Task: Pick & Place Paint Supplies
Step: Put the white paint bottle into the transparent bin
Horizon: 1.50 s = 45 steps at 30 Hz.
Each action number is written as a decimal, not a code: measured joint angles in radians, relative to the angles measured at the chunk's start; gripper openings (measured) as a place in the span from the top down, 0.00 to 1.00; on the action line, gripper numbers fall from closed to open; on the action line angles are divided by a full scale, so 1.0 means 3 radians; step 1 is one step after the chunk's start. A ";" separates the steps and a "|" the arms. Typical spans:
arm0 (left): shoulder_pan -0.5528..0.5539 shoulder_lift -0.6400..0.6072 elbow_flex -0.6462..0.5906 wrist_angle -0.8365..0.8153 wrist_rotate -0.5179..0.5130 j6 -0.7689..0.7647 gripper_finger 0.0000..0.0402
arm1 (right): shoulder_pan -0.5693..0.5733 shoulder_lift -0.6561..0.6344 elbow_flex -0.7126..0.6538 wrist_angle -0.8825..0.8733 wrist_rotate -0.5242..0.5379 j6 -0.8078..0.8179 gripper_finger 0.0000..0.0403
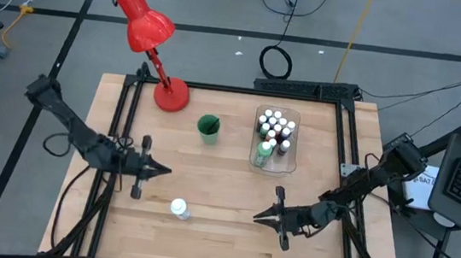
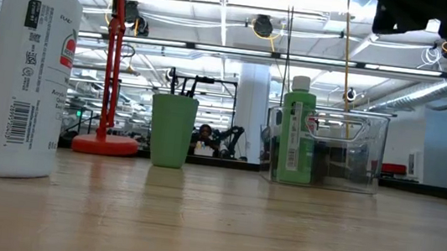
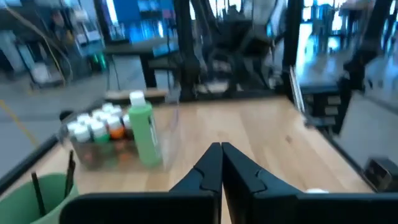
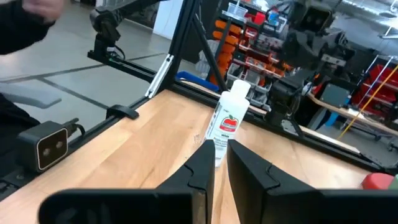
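One tall white plastic paint bottle stands just beyond the left claw, clenched empty. The right claw aims toward it, seemingly nearly closed, perhaps for pickup into the clear plastic tray.

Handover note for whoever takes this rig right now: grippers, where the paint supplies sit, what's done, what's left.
Left gripper: shut, empty, above the table's left half.
Right gripper: fingers close together, nothing between them, near the front edge, pointing at the white bottle.
Done: small paint bottles and the green bottle are in the clear tray; brushes stand in the green cup.
Left: the white bottle stands upright alone on the table, front left, apart from both grippers; it probably goes in next.
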 joint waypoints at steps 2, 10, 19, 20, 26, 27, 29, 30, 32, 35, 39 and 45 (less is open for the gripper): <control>0.0053 -0.0067 -0.0261 0.0439 -0.0001 0.0130 0.99 | 0.0000 0.0000 0.0000 -0.0006 0.0000 0.0053 0.92; 0.0569 -0.0834 -0.0409 0.0183 0.0087 0.0290 1.00 | 0.0000 0.0000 0.0000 -0.0033 0.0001 0.0018 0.92; 0.0984 -0.1497 -0.0145 -0.0891 0.1530 0.0197 0.98 | 0.0000 0.0000 0.0000 -0.0127 0.0001 -0.0143 0.92; 0.0999 -0.1493 -0.0183 -0.0890 0.1758 0.0162 0.98 | 0.0000 0.0000 -0.0001 -0.0162 0.0000 -0.0147 0.92; 0.1004 -0.1248 -0.0515 -0.0546 0.2220 0.0068 0.99 | 0.0000 0.0000 0.0000 -0.0126 0.0000 -0.0106 0.92; 0.1004 -0.1193 -0.0572 -0.0416 0.2221 0.0045 0.98 | 0.0000 0.0000 -0.0001 -0.0126 0.0001 -0.0105 0.92; 0.0996 -0.1084 -0.0694 -0.0156 0.2247 -0.0005 0.96 | 0.0000 0.0000 0.0000 -0.0128 0.0000 -0.0104 0.92; 0.0984 -0.1029 -0.0738 -0.0020 0.2257 -0.0041 0.95 | 0.0000 0.0000 0.0000 -0.0127 0.0000 -0.0104 0.92; 0.0960 -0.0908 -0.0818 0.0250 0.2263 -0.0130 0.93 | 0.0000 0.0001 0.0000 -0.0127 0.0000 -0.0105 0.92; 0.0929 -0.0737 -0.0888 0.0494 0.2195 -0.0202 0.89 | 0.0000 0.0000 0.0000 -0.0127 0.0000 -0.0114 0.92; 0.0863 -0.0499 -0.0890 0.0541 0.2170 -0.0214 0.80 | 0.0000 0.0000 0.0000 -0.0127 0.0001 -0.0120 0.92; 0.0683 -0.0085 -0.0890 0.0813 0.2230 -0.0123 0.58 | 0.0000 0.0000 0.0000 -0.0127 0.0001 -0.0123 0.92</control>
